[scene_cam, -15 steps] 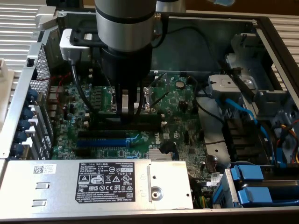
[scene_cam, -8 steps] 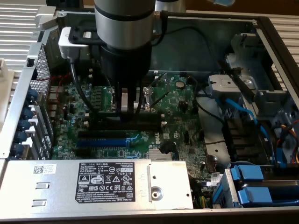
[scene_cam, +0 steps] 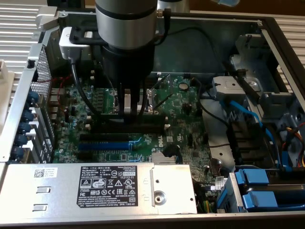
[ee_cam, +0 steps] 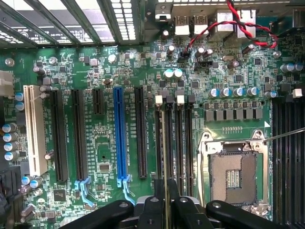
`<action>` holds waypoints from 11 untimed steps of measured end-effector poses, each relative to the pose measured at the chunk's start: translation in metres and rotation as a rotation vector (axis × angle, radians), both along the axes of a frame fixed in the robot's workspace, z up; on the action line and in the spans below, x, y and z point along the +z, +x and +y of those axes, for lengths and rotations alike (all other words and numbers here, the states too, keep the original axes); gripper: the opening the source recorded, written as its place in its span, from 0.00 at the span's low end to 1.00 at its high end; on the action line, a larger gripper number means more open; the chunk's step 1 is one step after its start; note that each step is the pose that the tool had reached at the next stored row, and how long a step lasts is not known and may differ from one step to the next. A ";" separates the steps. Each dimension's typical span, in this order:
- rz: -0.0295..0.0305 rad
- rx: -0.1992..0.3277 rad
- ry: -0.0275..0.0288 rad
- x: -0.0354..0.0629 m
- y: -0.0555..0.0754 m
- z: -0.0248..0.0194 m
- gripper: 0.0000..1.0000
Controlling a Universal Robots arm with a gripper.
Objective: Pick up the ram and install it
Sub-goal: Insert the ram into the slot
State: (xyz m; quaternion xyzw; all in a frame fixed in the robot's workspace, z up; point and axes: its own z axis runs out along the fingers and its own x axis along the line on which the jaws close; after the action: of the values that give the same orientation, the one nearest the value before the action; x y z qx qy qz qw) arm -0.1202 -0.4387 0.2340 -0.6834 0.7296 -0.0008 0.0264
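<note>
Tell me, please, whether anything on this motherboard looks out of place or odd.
The CPU socket sits bare, with no processor or cooler. A red-and-black twisted wire drapes loosely beside the rear ports. The ram in the gripper looks straight.

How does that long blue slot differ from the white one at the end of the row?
The blue slot is slimmer, the white slot wider. The blue slot sits among black slots; the white slot lies at the row's outer end. The blue slot ends in a light-blue latch; the white slot shows none. Both are long, straight, parallel and empty.
</note>
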 end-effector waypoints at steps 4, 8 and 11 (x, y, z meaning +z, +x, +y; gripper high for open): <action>-0.0058 0.000 -0.0002 0.0001 -0.003 0.0000 0.15; -0.0074 0.000 -0.0005 -0.0001 -0.003 -0.0001 0.15; -0.0085 0.000 -0.0007 -0.0007 -0.003 0.0000 0.15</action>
State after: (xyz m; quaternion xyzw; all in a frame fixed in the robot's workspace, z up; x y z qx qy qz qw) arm -0.1233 -0.4386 0.2333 -0.6834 0.7295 -0.0040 0.0293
